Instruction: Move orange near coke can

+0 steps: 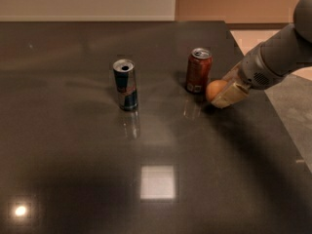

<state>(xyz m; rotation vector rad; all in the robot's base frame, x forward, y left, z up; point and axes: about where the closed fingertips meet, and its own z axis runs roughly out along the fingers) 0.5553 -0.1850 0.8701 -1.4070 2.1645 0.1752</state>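
The orange (215,89) rests on the dark table (156,145), just right of the red coke can (198,70) and almost touching its base. The coke can stands upright with its silver top up. My gripper (223,93) comes in from the right, low over the table, and sits right against the orange's right side. The grey arm (273,57) reaches back to the upper right.
A taller blue-and-silver can (125,84) stands upright left of the coke can, about a can's height away. The table's right edge (273,116) runs close behind the gripper, with pale floor beyond. A wall runs along the table's far edge.
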